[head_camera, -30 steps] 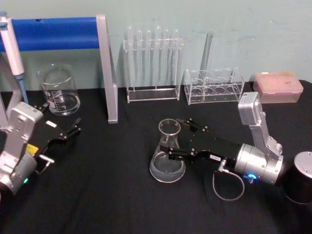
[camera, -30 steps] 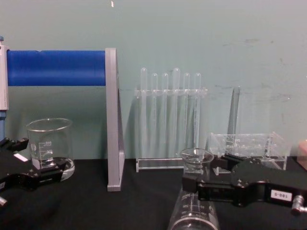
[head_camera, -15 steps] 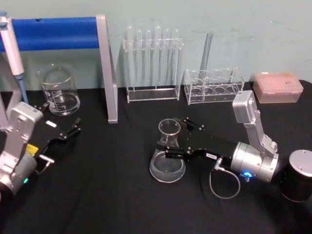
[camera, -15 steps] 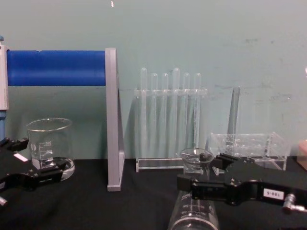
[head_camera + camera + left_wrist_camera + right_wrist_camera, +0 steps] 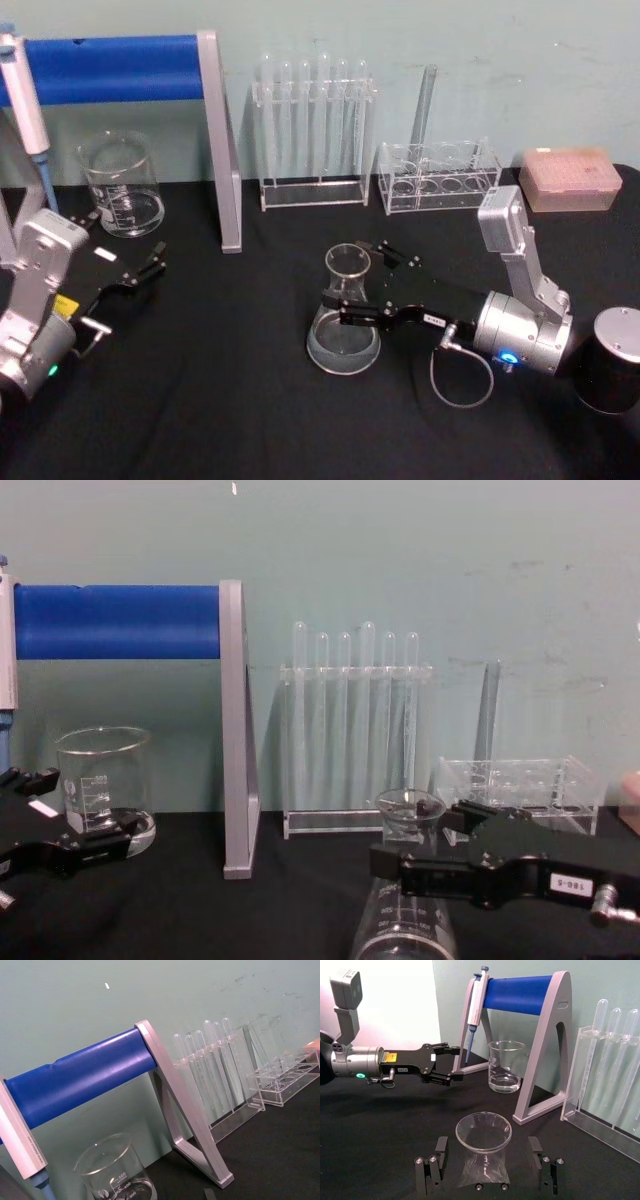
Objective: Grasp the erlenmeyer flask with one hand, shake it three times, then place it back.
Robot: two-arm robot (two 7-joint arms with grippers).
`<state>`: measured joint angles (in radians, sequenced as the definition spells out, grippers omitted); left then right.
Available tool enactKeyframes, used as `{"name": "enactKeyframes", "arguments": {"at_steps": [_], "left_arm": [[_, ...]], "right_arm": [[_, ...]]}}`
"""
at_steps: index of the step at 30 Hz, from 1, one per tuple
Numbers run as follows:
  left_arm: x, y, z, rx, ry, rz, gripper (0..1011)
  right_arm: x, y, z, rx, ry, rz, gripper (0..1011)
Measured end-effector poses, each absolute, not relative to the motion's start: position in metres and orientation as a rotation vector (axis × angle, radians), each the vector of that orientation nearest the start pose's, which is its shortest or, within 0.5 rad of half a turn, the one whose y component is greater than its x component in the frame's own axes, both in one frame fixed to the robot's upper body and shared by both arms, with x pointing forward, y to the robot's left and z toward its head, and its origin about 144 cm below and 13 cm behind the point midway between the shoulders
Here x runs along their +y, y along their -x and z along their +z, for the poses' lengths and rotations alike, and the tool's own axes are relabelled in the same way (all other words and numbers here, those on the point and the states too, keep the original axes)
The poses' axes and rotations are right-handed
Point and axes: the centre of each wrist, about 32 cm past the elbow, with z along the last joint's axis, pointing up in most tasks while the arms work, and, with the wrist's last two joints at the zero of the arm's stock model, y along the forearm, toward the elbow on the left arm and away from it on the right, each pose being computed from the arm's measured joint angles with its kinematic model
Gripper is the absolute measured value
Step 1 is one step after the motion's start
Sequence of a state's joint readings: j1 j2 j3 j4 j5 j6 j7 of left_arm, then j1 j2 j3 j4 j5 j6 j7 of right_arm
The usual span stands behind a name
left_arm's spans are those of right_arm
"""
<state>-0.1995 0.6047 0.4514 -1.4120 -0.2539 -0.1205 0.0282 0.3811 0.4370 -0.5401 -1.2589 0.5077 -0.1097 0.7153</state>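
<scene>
Head view first. Shows the erlenmeyer flask (image 5: 343, 340) upright on the black worktop (image 5: 250, 400), near its middle and well clear of every edge. Shows the right gripper (image 5: 350, 282) reaching in low from the worktop's right side, one finger behind the neck and one in front. Puts the left gripper (image 5: 135, 275) near the left edge, fingers a little apart, holding nothing, apparently idle, with the beaker (image 5: 120, 185) beyond it toward the back left corner.

Left wrist view next. Takes in the beaker (image 5: 112, 1170), the blue pipette stand (image 5: 100, 1075) and the test tubes (image 5: 210, 1065) along the back edge; nothing of the task here.

Right wrist view. Looks down on the flask's rim (image 5: 484, 1132) sitting squarely between the fingers (image 5: 438, 1152), spread wide, with a clear gap on either side of the glass. No contact yet. Catches the left gripper (image 5: 459, 1064) farther off, jaws parted and empty.

Chest view. Confirms the height: right gripper (image 5: 415, 835) level with the neck, just under the flared rim, flask body (image 5: 405, 925) resting on the worktop near the front edge. Left gripper (image 5: 85, 815) low at the left edge.

Judged step: positioning done, grasp not yet made. Next move: close evenly on the neck, firmly enough that smooth glass cannot slip, then lift straight up before any shaking. Main risk: tipping the flask if one finger lands first.
</scene>
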Motion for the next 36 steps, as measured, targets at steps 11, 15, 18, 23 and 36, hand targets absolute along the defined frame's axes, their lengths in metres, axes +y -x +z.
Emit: {"name": "enactKeyframes", "arguments": {"at_steps": [11,15,18,23,36], "left_arm": [[0.3097,-0.4886,1.1398,-0.285,-0.304,1.248,1001],[0.3097,-0.4886,1.1398,-0.285,-0.304,1.248,1001],[0.3097,-0.4886,1.1398,-0.285,-0.304,1.248,1001],[0.3097,-0.4886,1.1398,-0.285,-0.304,1.248,1001],[0.3097,-0.4886,1.1398,-0.285,-0.304,1.248,1001]], "right_arm": [[-0.2507,-0.5367,1.1453,0.000,0.067,-0.525,927],[-0.2507,-0.5367,1.1453,0.000,0.067,-0.525,816],[-0.2507,-0.5367,1.1453,0.000,0.066,-0.525,734],[-0.2507,-0.5367,1.1453,0.000,0.066,-0.525,593],[-0.2507,-0.5367,1.1453,0.000,0.066,-0.525,456]]}}
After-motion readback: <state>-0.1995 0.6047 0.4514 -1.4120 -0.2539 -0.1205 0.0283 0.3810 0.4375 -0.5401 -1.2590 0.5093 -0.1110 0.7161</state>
